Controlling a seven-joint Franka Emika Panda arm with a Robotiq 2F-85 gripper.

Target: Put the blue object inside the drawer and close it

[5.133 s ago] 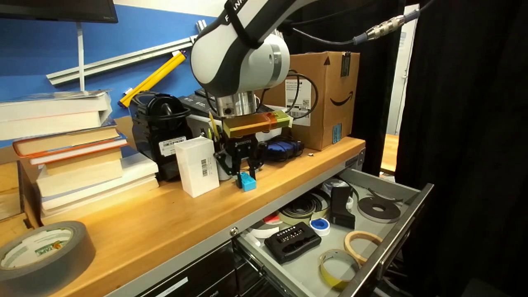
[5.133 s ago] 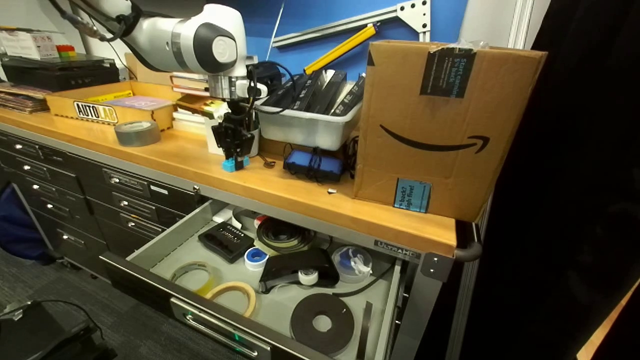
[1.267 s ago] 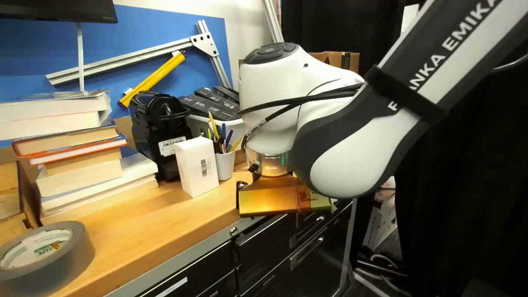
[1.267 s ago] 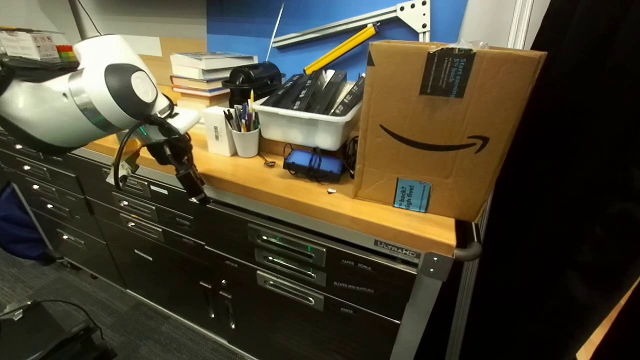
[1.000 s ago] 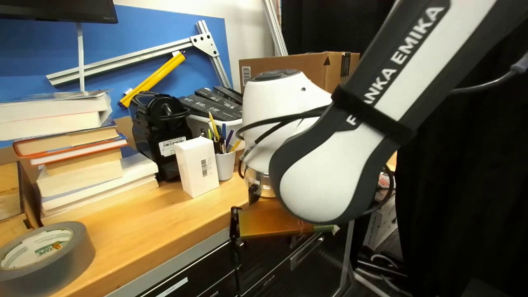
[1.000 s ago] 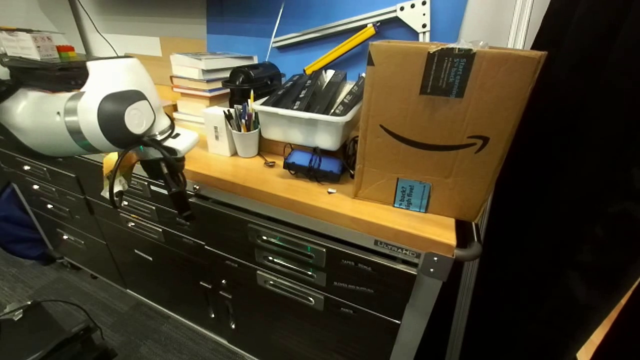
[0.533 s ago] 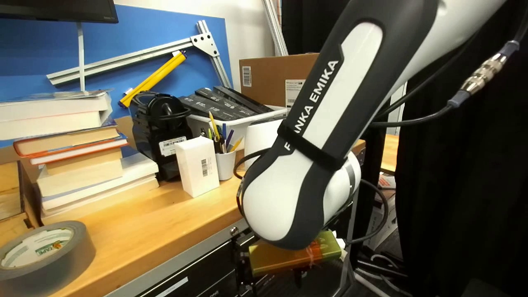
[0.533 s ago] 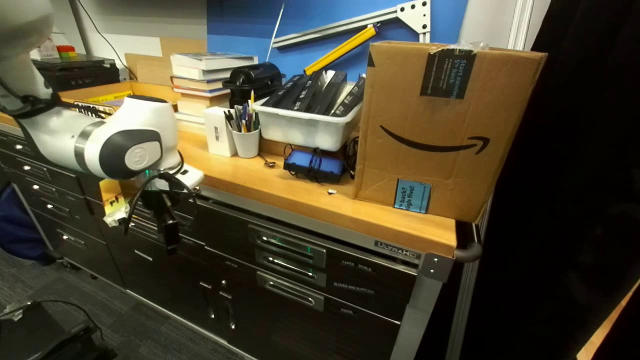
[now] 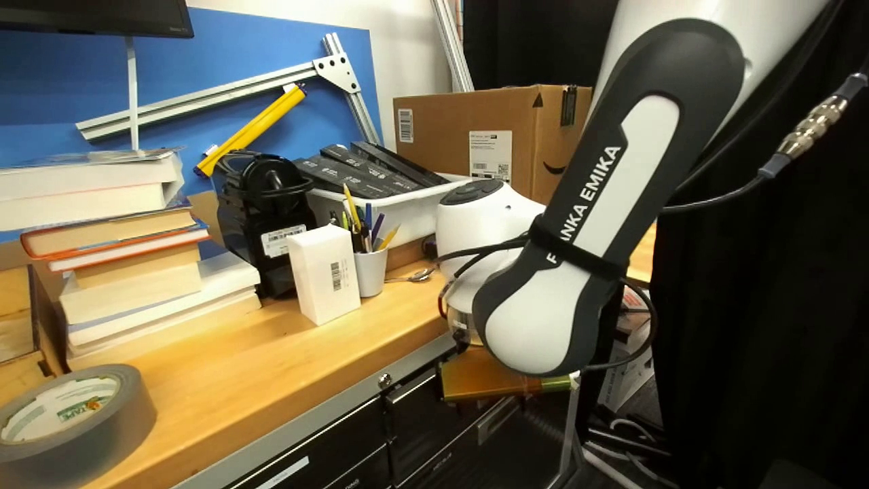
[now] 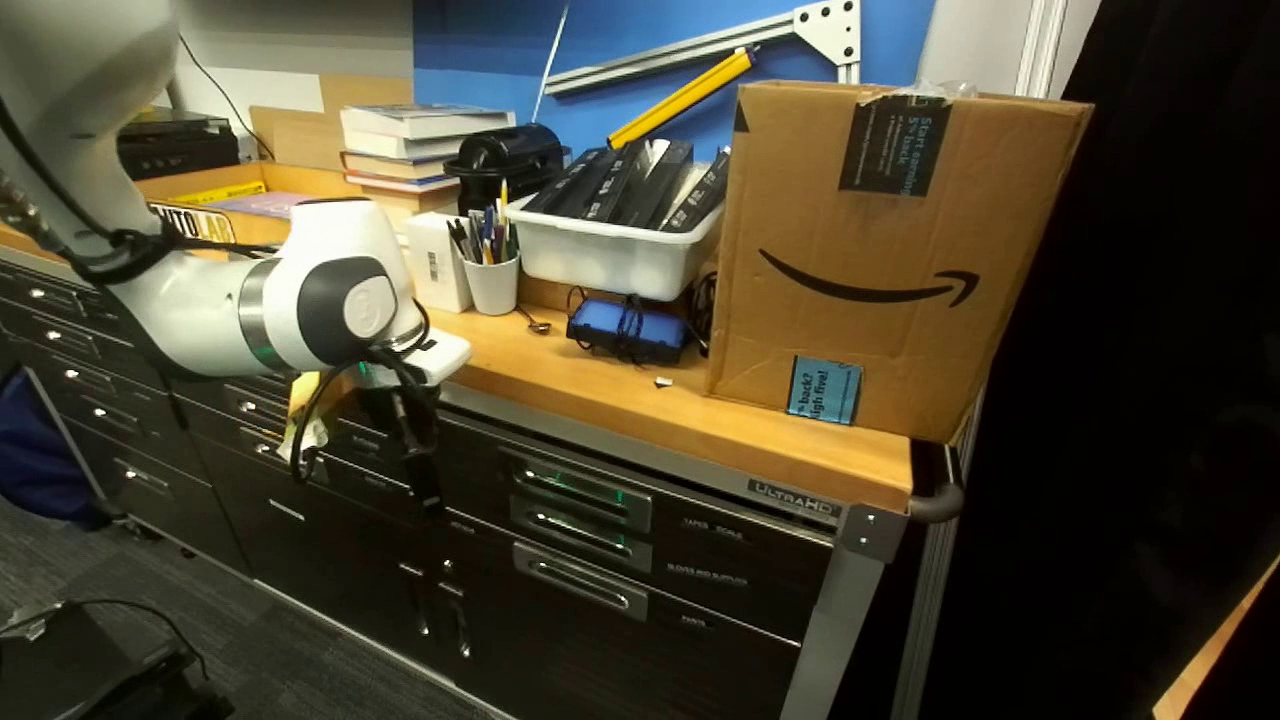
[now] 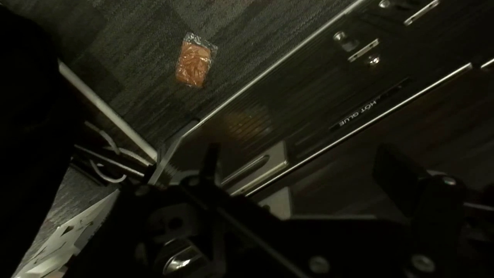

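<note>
Drawer (image 10: 605,494) closed, dark, glossy, flat-faced, blocky black fingers (image 11: 397,179) apart

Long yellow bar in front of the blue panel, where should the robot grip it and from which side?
Likely best by the middle of the long yellow bar, from the front, fingers above and below, tilted to match. It is narrow and slanted; its upper end nears the silvery metal rail, while the middle shows unobstructed in both exterior views.
</note>
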